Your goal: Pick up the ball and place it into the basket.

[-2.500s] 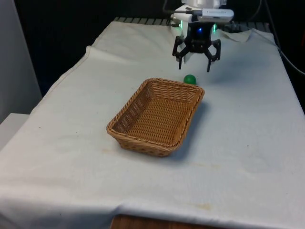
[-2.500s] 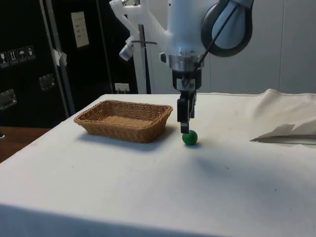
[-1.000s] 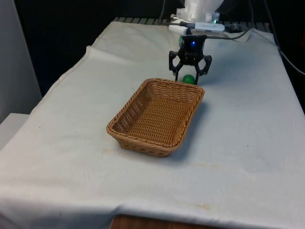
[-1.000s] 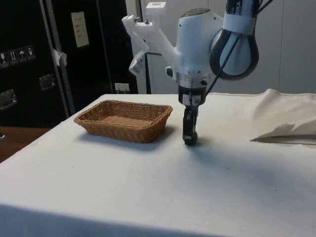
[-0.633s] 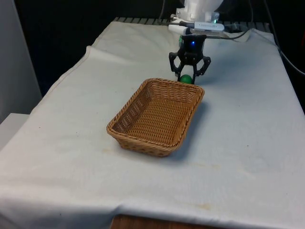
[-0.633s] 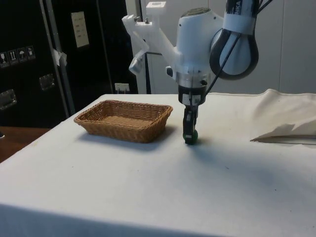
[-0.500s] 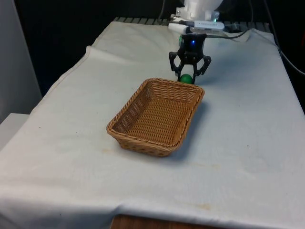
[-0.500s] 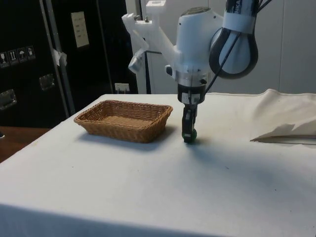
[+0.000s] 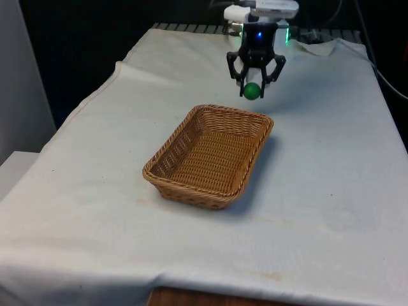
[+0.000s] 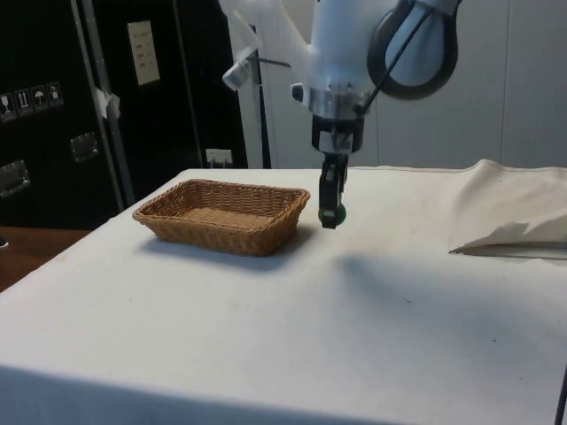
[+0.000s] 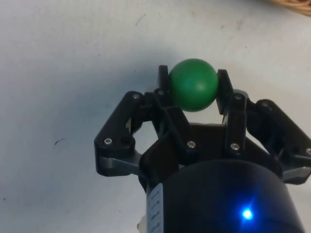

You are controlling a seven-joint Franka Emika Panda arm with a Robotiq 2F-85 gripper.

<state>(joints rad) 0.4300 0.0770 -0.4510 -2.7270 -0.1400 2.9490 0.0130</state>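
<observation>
A small green ball (image 9: 252,90) hangs in the air above the cloth, just beyond the far end of the wicker basket (image 9: 210,155). My black gripper (image 9: 253,91) is shut on the ball, one finger pressed to each side. In the side view the ball (image 10: 330,213) is lifted off the table, level with the rim of the basket (image 10: 223,215) and a little to its right, with the gripper (image 10: 330,214) pointing straight down. The wrist view has the ball (image 11: 193,83) clamped between the two fingertips (image 11: 164,81).
White cloth covers the table (image 9: 331,191), with open room on all sides of the basket. A raised fold of cloth (image 10: 509,221) lies at the side view's right. The table's edges drop off at the front view's left and right.
The fingers closed on the ball while it lay on the cloth, then the gripper rose and carried the ball up off the table.
</observation>
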